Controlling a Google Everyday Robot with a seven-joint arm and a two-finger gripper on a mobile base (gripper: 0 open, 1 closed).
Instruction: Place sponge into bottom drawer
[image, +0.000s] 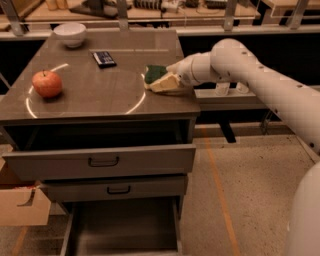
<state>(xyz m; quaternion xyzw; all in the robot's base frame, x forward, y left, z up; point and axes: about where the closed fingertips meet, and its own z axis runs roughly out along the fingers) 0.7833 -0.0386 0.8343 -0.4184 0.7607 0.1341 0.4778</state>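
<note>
The sponge (154, 73), with its dark green top showing, lies on the right side of the grey cabinet's top (100, 95), near the right edge. My gripper (163, 83) reaches in from the right on the white arm (240, 65) and sits right at the sponge, low over the top and touching or covering its near side. The bottom drawer (125, 225) is pulled out at floor level under the cabinet, and its grey floor shows with nothing in it.
A red apple (47, 83) sits at the left of the top, a white bowl (70, 34) at the back left and a flat black device (104, 58) at the back middle. The two upper drawers (102, 161) stand slightly out. A cardboard box (20, 205) stands at the lower left.
</note>
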